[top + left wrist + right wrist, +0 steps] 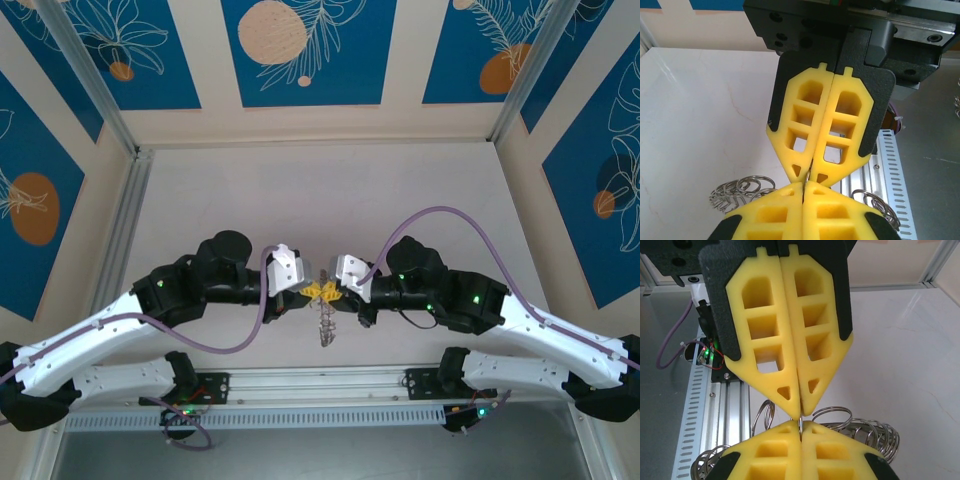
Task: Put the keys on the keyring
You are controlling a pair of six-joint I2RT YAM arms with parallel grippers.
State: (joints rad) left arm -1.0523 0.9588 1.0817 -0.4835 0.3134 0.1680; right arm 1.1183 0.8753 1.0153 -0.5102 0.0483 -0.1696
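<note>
My two grippers meet tip to tip above the near middle of the table. The left gripper point(315, 291) point(804, 184) and the right gripper point(334, 293) point(801, 424) are both shut on the same thin silvery keyring point(813, 175) point(800, 420), of which just a sliver shows between the yellow tips. The keys point(326, 328) hang below it as a silvery bunch. In the wrist views they fan out to either side of the fingers point(740, 192) point(872, 432) as small looped metal pieces. The rest of the ring is hidden by the yellow fingers.
A slotted aluminium rail point(320, 385) point(890, 165) point(695, 405) runs along the table's near edge just below the grippers. The white tabletop point(320, 200) stretches back to the patterned walls. A purple cable point(450, 215) arcs over the right arm.
</note>
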